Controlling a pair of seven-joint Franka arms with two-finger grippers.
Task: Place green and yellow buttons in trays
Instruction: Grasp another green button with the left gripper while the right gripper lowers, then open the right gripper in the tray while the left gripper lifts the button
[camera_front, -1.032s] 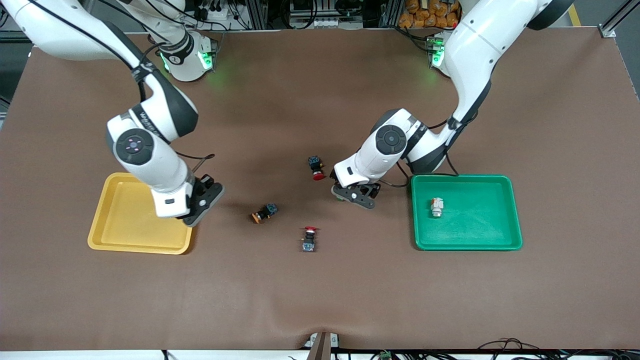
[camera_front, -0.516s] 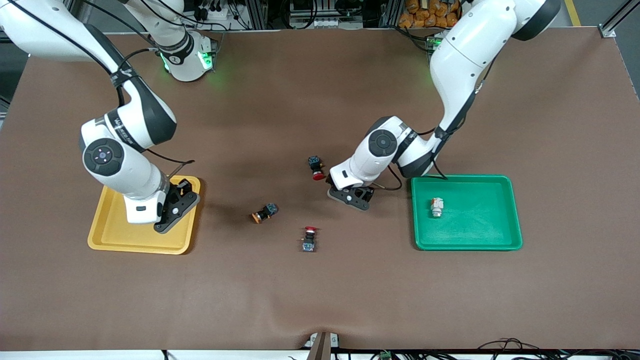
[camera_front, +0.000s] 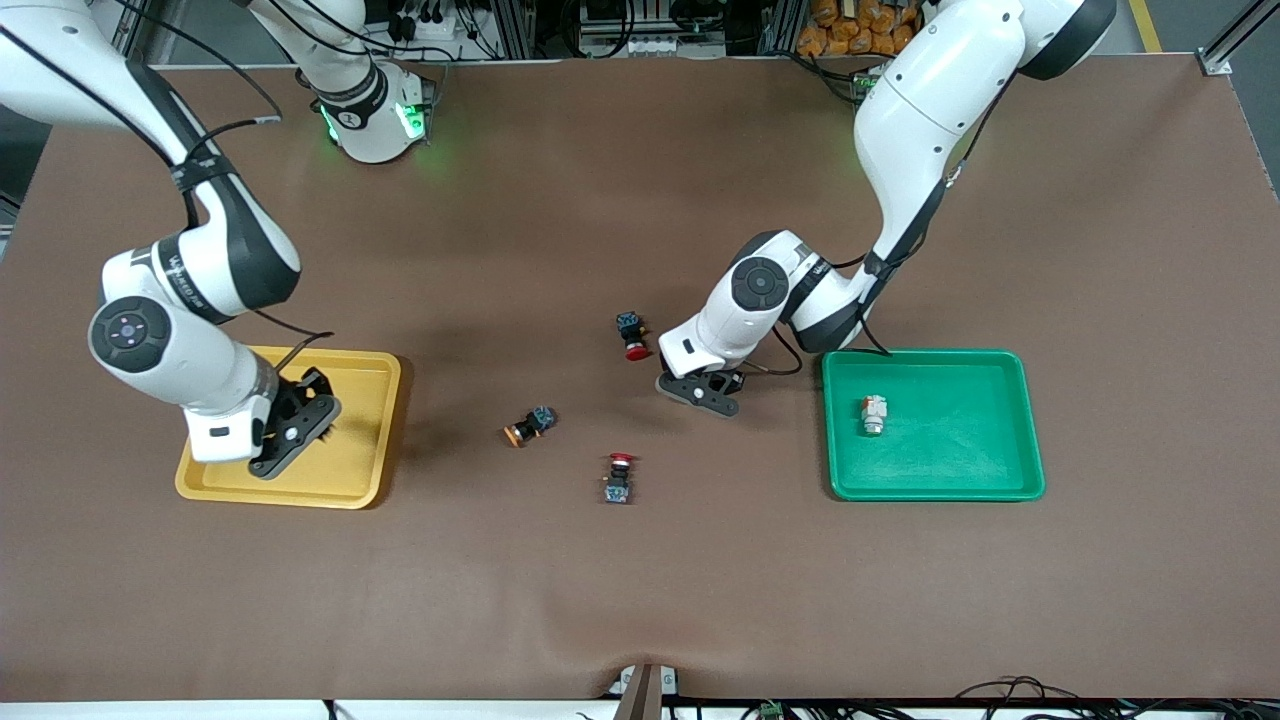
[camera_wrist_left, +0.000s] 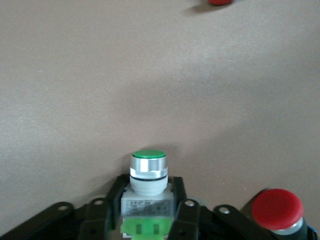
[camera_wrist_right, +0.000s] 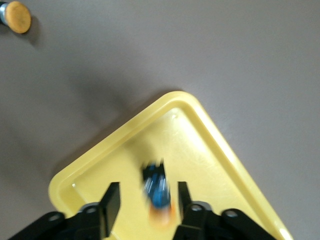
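Plenty of bare surface (camera_front: 640, 600) is left nearer the camera than the red-capped switch (camera_front: 618, 478). The left gripper (camera_wrist_left: 150, 220) is down on the surface, jaws clenched on a green button (camera_wrist_left: 148, 172), with another red-capped switch (camera_front: 631, 335) just beside it. Over the yellow tray (camera_front: 375, 440), the right gripper (camera_wrist_right: 145, 200) is spread open and a yellow button (camera_wrist_right: 156, 192) shows blurred between its fingers. A second yellow button (camera_front: 527, 425) lies loose; another green one (camera_front: 873, 414) sits in the green tray (camera_front: 1000, 480).

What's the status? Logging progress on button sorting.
Left gripper shut on green button, on the table. Right gripper open over yellow tray, yellow button dropping. Nothing blocking.
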